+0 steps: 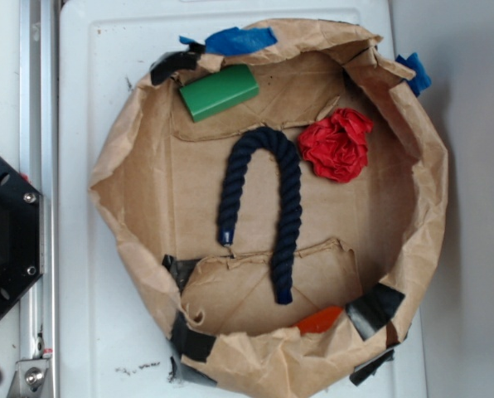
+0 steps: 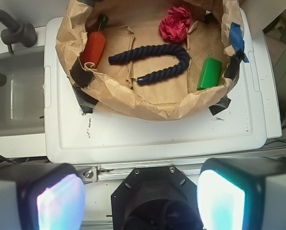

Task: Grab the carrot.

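White lid (image 2: 152, 139) underneath, paper-walled tray (image 2: 133, 103) penning the toys in. Far ahead-left of the fingers (image 2: 59, 201), carrot (image 2: 94, 48) tucked against the wall; then rope (image 2: 155, 60), red cloth ball (image 2: 175, 23), green block (image 2: 209, 73). Gripper (image 2: 140, 199) spread wide, holding nothing.

- No readable text, labels, brands, numbers or signs anywhere in either view.
- Nothing printed on the brown paper tray (image 1: 429, 207), the blue tape (image 1: 240, 39) or the white lid (image 2: 157, 139).
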{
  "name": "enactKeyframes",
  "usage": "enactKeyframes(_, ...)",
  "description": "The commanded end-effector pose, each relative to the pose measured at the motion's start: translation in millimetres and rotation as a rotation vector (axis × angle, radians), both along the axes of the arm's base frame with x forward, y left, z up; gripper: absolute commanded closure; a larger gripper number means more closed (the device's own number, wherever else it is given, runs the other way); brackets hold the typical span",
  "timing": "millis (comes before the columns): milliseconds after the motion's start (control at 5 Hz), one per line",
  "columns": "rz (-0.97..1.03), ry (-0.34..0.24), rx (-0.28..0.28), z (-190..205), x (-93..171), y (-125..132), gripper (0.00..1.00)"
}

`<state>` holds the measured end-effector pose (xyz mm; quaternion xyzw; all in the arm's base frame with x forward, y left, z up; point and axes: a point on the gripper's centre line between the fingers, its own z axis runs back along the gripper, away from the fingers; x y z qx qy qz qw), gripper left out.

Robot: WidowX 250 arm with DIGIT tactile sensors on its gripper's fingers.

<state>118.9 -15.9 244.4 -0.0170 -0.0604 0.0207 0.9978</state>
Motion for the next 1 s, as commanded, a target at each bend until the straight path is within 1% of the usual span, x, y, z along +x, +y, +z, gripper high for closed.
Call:
enactKeyframes(0, 0.000, 0.000, 0.000, 0.0, 0.0, 0.0, 0.00)
enactKeyframes(200, 0.041, -0.021, 0.013, -0.6, 37.2, 0.2, 0.00)
enactKeyframes(400, 0.019, -0.076, 0.020, -12.4, 66.1, -7.6, 0.00)
enactKeyframes(600, 0.055, -0.114, 0.037, -30.8, 86.9, -6.5, 0.00)
enactKeyframes(800, 0.063, -0.122, 0.058, -52.0, 103.4, -0.4, 0.00)
